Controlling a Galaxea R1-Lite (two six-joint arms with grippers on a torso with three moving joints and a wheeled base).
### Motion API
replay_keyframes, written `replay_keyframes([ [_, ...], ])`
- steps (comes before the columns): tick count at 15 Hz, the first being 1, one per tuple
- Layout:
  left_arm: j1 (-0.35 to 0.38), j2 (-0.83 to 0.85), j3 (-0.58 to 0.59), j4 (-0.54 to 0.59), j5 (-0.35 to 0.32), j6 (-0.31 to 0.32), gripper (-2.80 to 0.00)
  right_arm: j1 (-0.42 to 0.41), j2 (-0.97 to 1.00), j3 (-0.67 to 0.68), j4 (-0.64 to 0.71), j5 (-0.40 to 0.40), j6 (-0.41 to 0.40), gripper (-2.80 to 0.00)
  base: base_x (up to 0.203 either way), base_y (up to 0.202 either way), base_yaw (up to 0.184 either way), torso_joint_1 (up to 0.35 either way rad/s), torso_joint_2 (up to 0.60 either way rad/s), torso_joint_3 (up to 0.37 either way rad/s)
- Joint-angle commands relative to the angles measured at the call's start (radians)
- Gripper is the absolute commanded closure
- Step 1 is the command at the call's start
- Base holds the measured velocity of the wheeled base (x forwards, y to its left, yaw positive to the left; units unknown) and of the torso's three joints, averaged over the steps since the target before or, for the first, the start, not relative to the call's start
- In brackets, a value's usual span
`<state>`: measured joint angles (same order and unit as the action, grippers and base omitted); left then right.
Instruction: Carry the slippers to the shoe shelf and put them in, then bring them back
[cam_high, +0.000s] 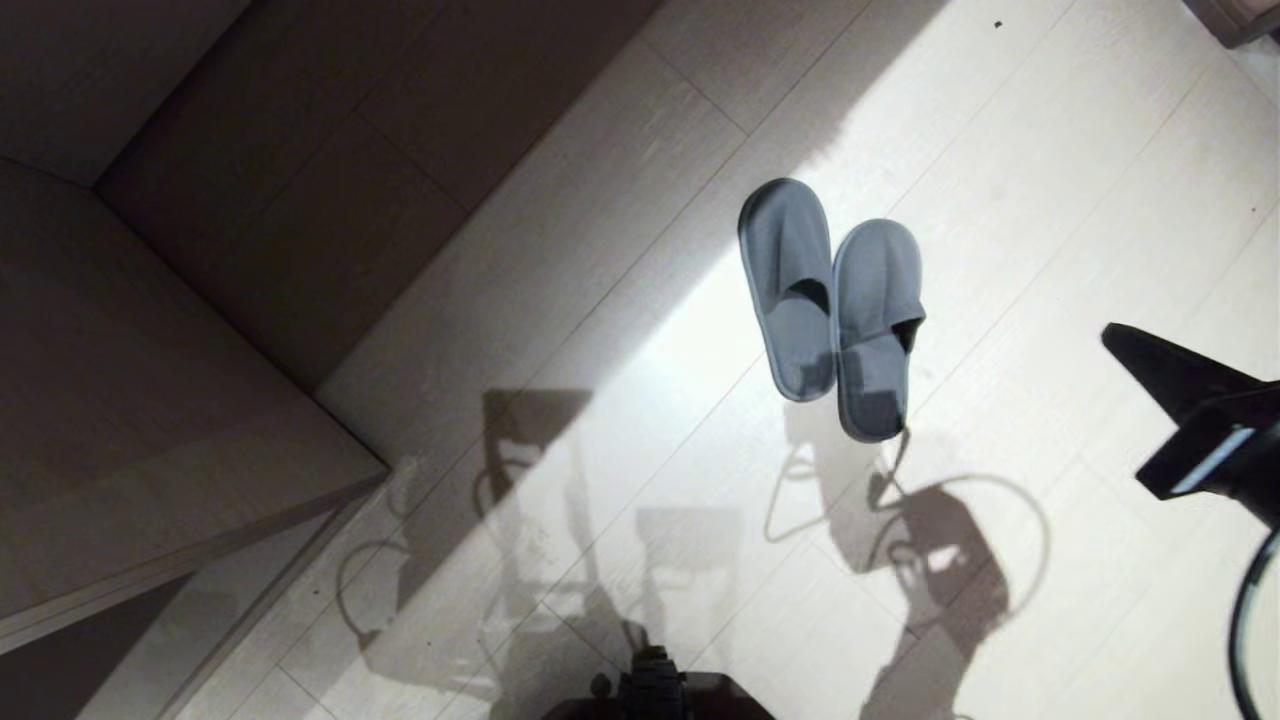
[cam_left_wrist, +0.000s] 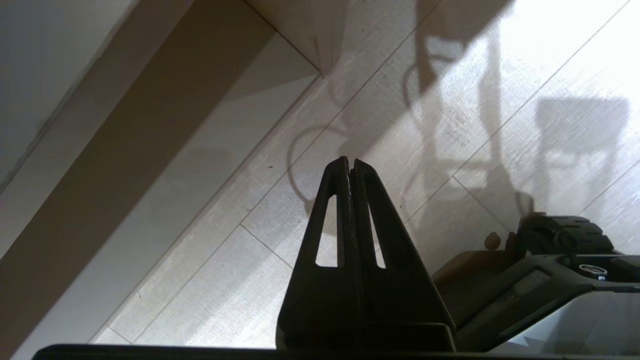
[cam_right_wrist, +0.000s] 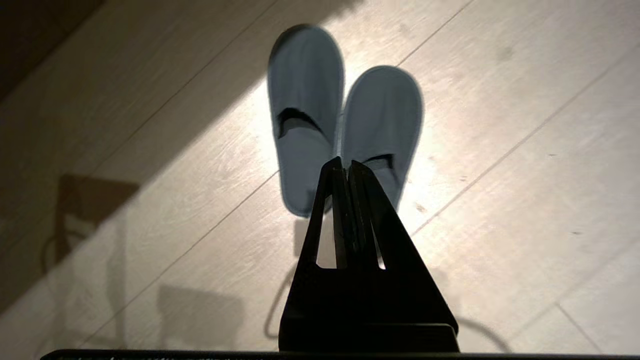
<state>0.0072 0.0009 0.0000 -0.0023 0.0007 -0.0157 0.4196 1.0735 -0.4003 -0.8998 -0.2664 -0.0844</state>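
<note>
The slippers (cam_high: 830, 300), a light blue-grey pair, lie side by side on the pale wood floor (cam_high: 1050, 200) in a patch of light. Their toes point away from me. The right wrist view also shows the slippers (cam_right_wrist: 345, 105), ahead of the fingers. My right gripper (cam_high: 1112, 337) hangs at the right edge of the head view. It is shut and empty, raised off the floor, to the right of the pair and apart from it. The right gripper (cam_right_wrist: 346, 162) has nothing between its fingers. My left gripper (cam_left_wrist: 350, 162) is shut and empty above bare floor beside my base. Whether the beige unit at the left is the shoe shelf, I cannot tell.
A beige wooden unit (cam_high: 150, 430) fills the left of the head view, its corner (cam_left_wrist: 315, 55) jutting toward me, with dark shadow behind it. My base (cam_high: 650, 695) sits at the bottom centre. Arm and cable shadows fall across the boards in front of the slippers.
</note>
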Motion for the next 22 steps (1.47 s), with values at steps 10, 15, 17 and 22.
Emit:
replay_keyframes([
  [10, 0.000, 0.001, 0.000, -0.001, 0.001, 0.000, 0.00, -0.470, -0.805, -0.006, 0.619, 0.212, 0.047, 0.00, 0.000, 0.000, 0.000, 0.000, 0.00, 0.000],
  [15, 0.000, 0.001, 0.000, -0.001, 0.000, 0.000, 0.00, -0.418, -0.952, 0.200, 0.687, 0.288, 0.069, 0.00, 0.000, 0.000, 0.000, 0.000, 0.00, 0.000],
  [17, 0.000, 0.001, 0.000, -0.001, 0.001, -0.001, 0.00, -0.417, -1.013, 0.320, 0.708, 0.284, 0.033, 0.00, 0.000, 0.000, 0.000, 0.000, 0.00, 0.000],
  [22, 0.000, 0.001, 0.000, -0.001, -0.001, 0.000, 0.00, -0.415, -1.072, 0.400, 0.900, 0.279, -0.020, 0.00, 0.000, 0.000, 0.000, 0.000, 0.00, 0.000],
])
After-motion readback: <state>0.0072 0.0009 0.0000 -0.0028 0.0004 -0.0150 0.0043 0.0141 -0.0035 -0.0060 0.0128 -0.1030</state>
